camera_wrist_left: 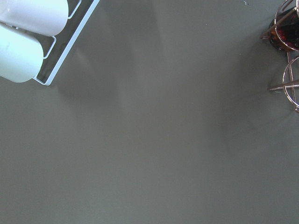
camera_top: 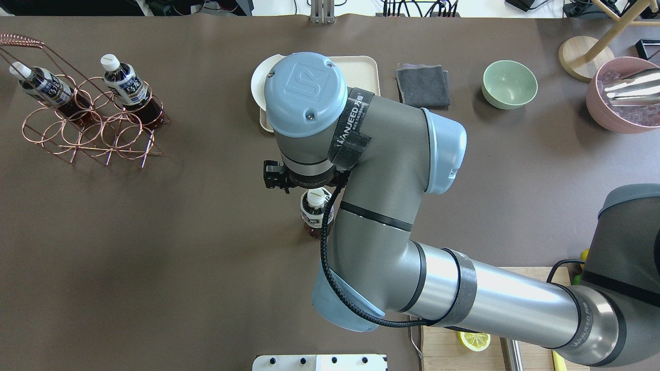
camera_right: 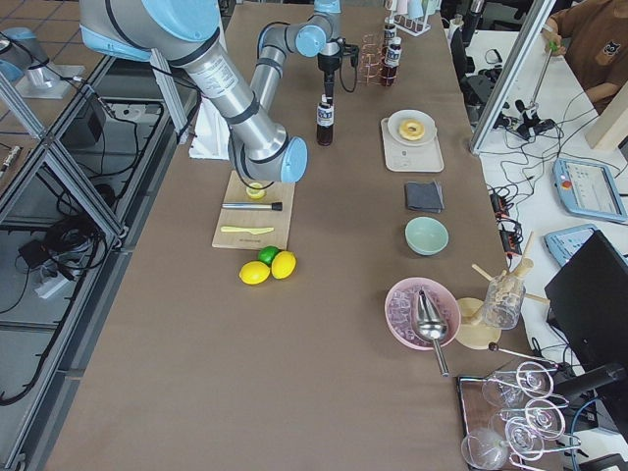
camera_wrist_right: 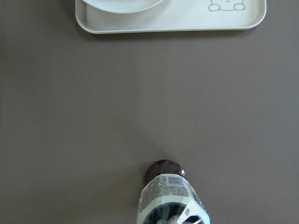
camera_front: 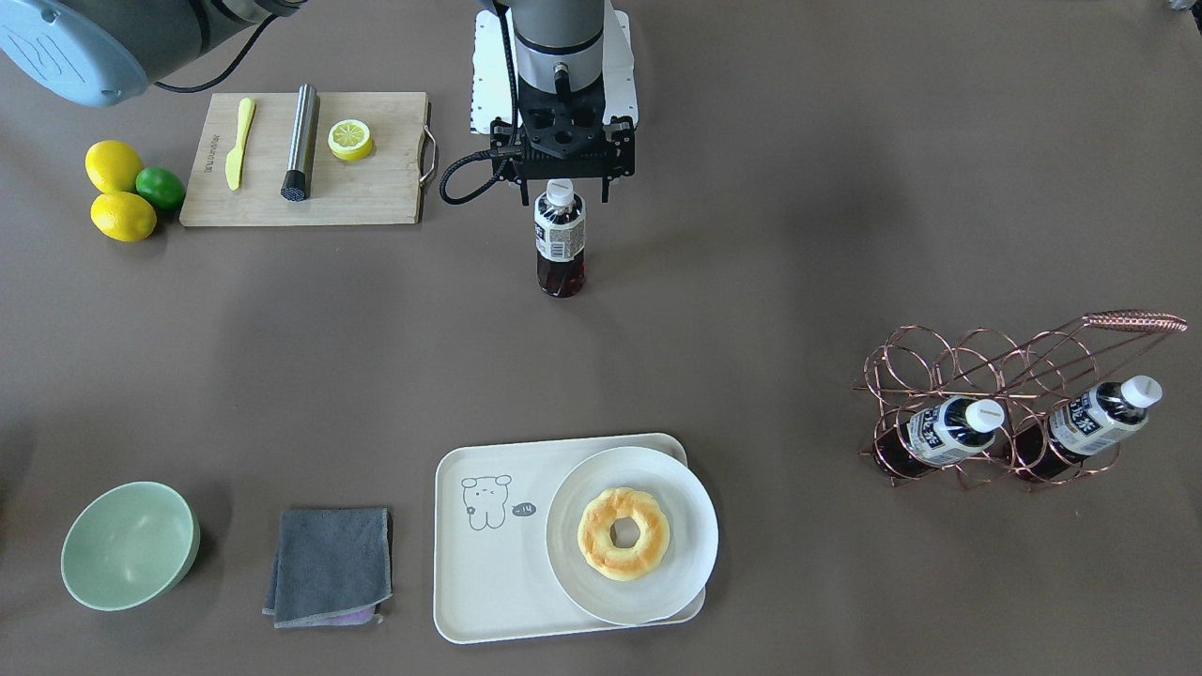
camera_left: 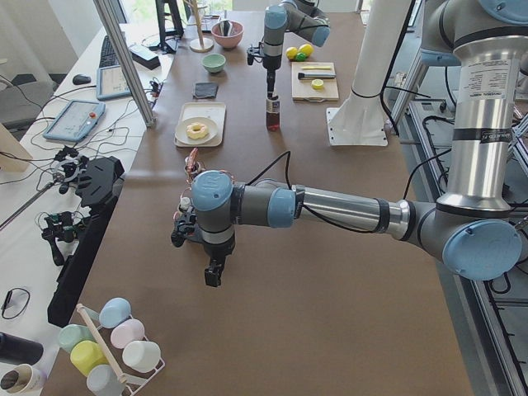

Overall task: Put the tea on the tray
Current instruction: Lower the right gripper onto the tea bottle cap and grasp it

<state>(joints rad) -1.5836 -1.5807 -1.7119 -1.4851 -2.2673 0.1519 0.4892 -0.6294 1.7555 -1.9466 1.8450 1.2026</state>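
Near the middle of the brown table, the small clear plastic tea bottle with white cap stands upright, well apart from the cream-white rectangular tray. The right gripper hangs directly over the cap; it is open. The left gripper shows only in a side view, so its state is unclear.

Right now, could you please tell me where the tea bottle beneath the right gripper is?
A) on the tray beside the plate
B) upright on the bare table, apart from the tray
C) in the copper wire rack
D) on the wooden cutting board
B: the tea stands upright on the table beneath the right gripper, clearly apart from the tray, which holds only the plate with a doughnut.
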